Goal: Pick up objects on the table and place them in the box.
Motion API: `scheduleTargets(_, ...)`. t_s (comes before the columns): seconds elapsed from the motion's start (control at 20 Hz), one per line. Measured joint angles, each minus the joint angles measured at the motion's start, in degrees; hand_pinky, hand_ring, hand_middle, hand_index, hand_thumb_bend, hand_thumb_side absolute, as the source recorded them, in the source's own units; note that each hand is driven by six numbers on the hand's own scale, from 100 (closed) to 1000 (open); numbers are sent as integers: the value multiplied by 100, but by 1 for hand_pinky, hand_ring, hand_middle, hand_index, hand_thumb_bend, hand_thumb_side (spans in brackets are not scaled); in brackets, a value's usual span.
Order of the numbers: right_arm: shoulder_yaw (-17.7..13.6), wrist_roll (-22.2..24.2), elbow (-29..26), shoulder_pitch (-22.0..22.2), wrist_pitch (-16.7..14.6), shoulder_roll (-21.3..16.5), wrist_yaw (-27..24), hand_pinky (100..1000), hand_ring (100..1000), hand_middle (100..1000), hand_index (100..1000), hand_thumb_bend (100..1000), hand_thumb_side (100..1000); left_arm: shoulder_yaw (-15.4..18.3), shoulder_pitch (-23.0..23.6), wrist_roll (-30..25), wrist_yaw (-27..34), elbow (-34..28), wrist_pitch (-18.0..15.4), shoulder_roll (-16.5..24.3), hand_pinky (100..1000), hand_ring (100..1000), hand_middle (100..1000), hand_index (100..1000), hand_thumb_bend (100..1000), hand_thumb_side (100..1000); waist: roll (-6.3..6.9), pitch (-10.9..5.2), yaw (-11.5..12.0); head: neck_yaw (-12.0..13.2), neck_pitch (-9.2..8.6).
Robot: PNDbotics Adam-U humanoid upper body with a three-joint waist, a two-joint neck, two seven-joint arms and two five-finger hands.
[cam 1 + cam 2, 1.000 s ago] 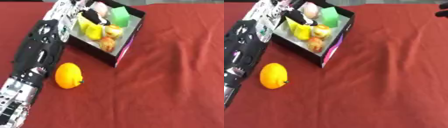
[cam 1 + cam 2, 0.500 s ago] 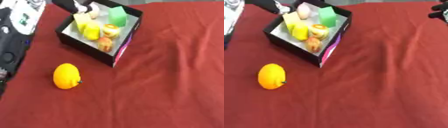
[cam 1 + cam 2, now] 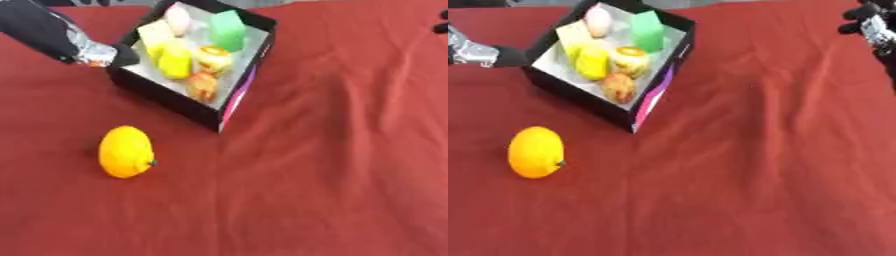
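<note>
With box (image 3: 229,102) filled far left and orange (image 3: 125,152) lying loose just near of it: orange likely next for pickup; right hand (image 3: 868,22) far right, fingers open on nothing; left fingers in view.

The cloth (image 3: 350,150) over the table is a deep brick red. The box (image 3: 171,97) is black outside, pale grey-white inside, with a pink and purple stripe down its near corner. Inside sit a green block (image 3: 227,30), a pale yellow block (image 3: 156,35), a bright yellow piece (image 3: 175,62), a pinkish egg shape (image 3: 178,17) and two orange-red fruits (image 3: 203,86). The orange (image 3: 126,151) outside is orange-yellow.
</note>
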Motion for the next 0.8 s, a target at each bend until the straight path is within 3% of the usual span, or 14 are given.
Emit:
scheduleTargets(0.35, 0, -13, -3, 4, -12, -4, 8, 972, 738, 702, 836, 100, 515, -193, 234, -323, 193, -316, 413, 248, 708, 672, 662, 796, 560, 485, 4, 0, 41, 112, 48)
scheduleTargets(0.4, 0, -17, -3, 7, -14, -4, 16, 972, 738, 702, 836, 100, 515, -233, 266, -331, 229, -340, 480, 281, 700, 660, 648, 784, 576, 458, 5, 0, 41, 132, 48)
scheduleTargets(0.6, 0, -33, -3, 23, -26, -5, 50, 972, 738, 702, 835, 100, 516, -409, 435, -345, 315, -373, 711, 361, 707, 674, 663, 797, 567, 497, 5, -16, 60, 195, 49)
scheduleTargets(0.8, 0, -42, -3, 45, -20, -6, 51, 972, 738, 702, 835, 100, 515, -576, 593, -418, 356, -342, 730, 363, 715, 691, 681, 804, 554, 463, 5, -24, 76, 233, 49)
